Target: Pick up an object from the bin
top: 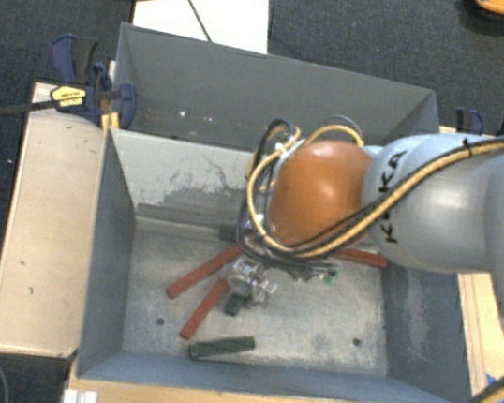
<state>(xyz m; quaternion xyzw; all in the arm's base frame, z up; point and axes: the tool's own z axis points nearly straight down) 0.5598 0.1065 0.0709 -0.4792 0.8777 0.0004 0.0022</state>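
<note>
Grey metal bin, few things in it. The two-finger gripper sits low over the floor's middle, at the near ends of two slim pieces: an upper red-brown stick and a lower red-brown stick, both slanting to the lower left. Whether the gripper is apart or together cannot be told. A dark green stick lies apart by the front wall.
</note>
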